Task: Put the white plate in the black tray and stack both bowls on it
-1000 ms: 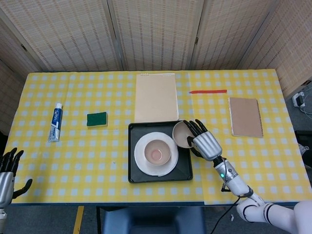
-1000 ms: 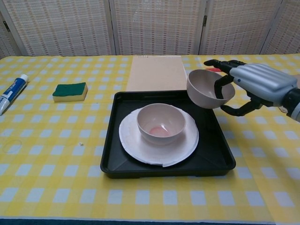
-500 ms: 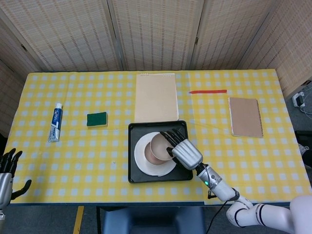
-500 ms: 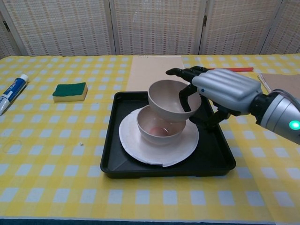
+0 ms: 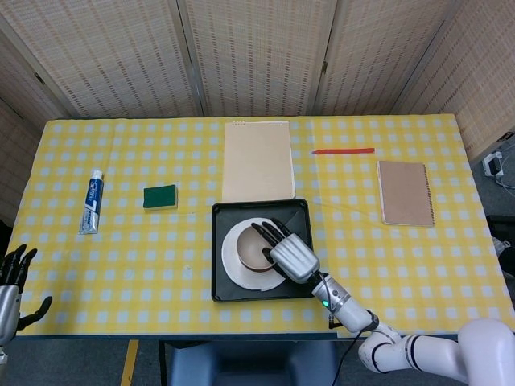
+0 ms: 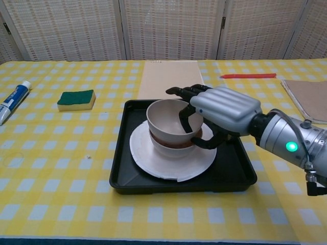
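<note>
The black tray [image 6: 232,176] [image 5: 228,214] lies at the table's front centre with the white plate [image 6: 153,163] [image 5: 235,269] inside it. One beige bowl [image 6: 163,149] stands on the plate. The second beige bowl [image 6: 164,120] [image 5: 256,251] sits nested in the first, upright. My right hand [image 6: 219,109] [image 5: 290,253] grips the upper bowl's right rim, fingers hooked inside and thumb outside. My left hand [image 5: 12,277] hangs off the table's left front corner, fingers spread, holding nothing.
A tan notepad [image 5: 257,161] lies just behind the tray. A green sponge [image 5: 160,196] and a toothpaste tube [image 5: 92,201] lie to the left. A red pen [image 5: 344,151] and a brown notebook [image 5: 405,193] lie to the right.
My right hand carried the second bowl leftward over the tray and lowered it into the first bowl. The left hand stayed put.
</note>
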Tool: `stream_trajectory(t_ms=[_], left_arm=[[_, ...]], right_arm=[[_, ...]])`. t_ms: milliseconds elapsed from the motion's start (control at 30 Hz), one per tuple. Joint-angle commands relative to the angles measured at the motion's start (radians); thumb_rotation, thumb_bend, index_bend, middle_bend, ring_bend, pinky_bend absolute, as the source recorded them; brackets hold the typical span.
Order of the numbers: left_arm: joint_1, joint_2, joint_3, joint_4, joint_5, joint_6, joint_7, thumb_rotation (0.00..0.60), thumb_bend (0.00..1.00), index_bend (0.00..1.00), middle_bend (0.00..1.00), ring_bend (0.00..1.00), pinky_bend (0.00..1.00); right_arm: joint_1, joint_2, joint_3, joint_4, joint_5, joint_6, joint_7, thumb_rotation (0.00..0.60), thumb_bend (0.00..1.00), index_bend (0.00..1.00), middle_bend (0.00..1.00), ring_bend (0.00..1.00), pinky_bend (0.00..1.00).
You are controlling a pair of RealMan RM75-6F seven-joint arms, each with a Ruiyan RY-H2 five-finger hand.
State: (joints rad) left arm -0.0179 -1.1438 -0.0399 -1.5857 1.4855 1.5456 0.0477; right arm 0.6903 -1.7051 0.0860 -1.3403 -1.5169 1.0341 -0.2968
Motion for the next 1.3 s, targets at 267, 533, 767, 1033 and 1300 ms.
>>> stream_trajectory(t_ms=[267,533,767,1033,1300], left_arm=[[-0.001,-0.004,0.001,0.005,0.005,0.001,-0.004,0.600,0.31,0.06,0.02,0.00,0.00],[-0.005,-0.007,0.000,0.010,0.003,-0.006,-0.006,0.600,0.31,0.06,0.02,0.00,0.00],[-0.007,-0.008,0.001,0.012,0.002,-0.011,-0.010,0.600,0.31,0.07,0.02,0.00,0.00],[-0.005,-0.007,0.001,0.015,0.008,-0.003,-0.016,0.600,0.31,0.07,0.02,0.00,0.00],[-0.005,-0.010,0.001,0.021,0.009,-0.002,-0.013,0.600,0.31,0.07,0.02,0.00,0.00]], right_arm=[[-0.003,-0.009,0.007,0.006,0.024,0.001,-0.003,0.600,0.43,0.66,0.00,0.00,0.00],[-0.004,-0.005,0.013,-0.009,0.040,0.002,-0.019,0.600,0.43,0.58,0.00,0.00,0.00],[0.002,0.008,0.012,-0.029,0.064,-0.027,-0.036,0.600,0.43,0.52,0.00,0.00,0.00],[-0.023,0.051,-0.003,-0.086,0.049,0.013,-0.015,0.600,0.43,0.46,0.00,0.00,0.00],[-0.100,0.199,-0.054,-0.229,0.004,0.104,0.047,0.600,0.43,0.18,0.00,0.00,0.00]])
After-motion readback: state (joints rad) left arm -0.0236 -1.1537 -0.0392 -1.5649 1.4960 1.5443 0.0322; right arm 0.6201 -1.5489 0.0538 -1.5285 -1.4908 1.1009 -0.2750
